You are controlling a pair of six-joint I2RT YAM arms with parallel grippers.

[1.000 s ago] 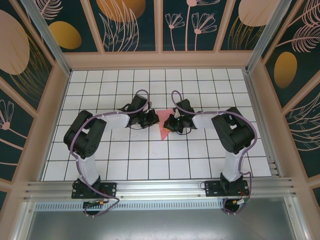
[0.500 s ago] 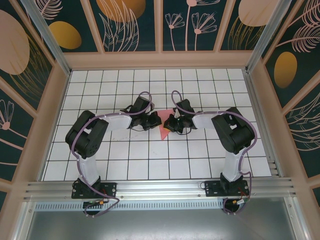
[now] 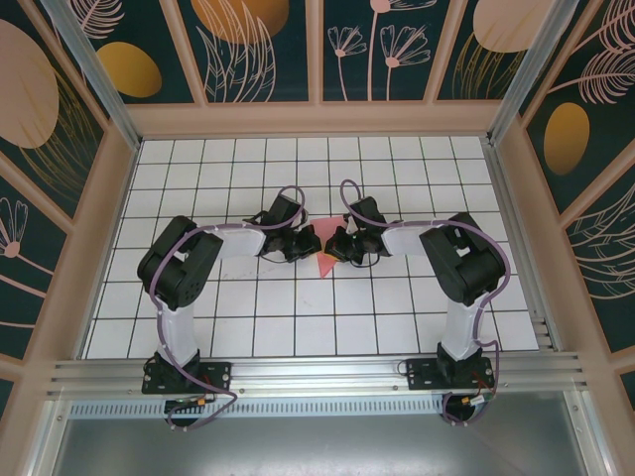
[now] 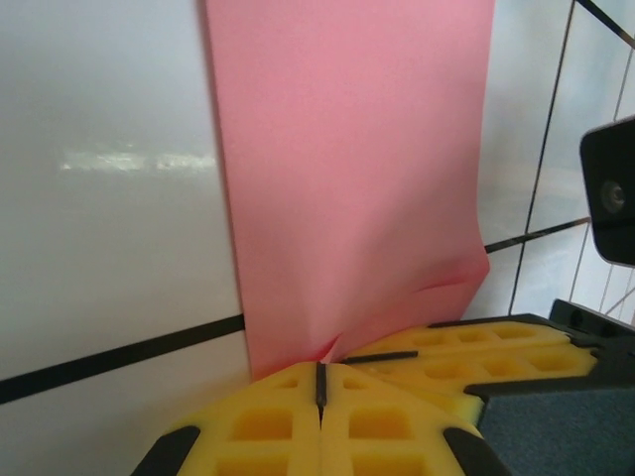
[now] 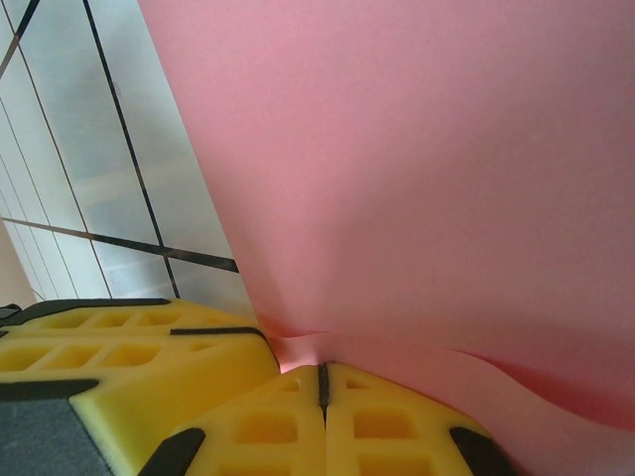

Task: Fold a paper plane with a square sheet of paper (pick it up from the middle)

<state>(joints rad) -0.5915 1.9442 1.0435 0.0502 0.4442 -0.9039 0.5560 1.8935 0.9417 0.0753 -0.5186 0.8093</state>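
Plain pink paper (image 3: 325,264), puckered mid-frame; left gripper (image 4: 319,372) and right gripper (image 5: 322,372) both pinch it tight.

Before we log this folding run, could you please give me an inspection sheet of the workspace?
Surface: white table with black grid lines.
Job's things: pink sheet of paper, creased, one pointed corner showing between the arms, pinched from both sides.
Clutter: nothing seen.
End effectors: left end effector shut on the paper's edge; right end effector shut on the paper close beside it.
Cables: purple cables looped along both arms, off the paper.
Surroundings: leaf-patterned walls; aluminium rail at near edge.
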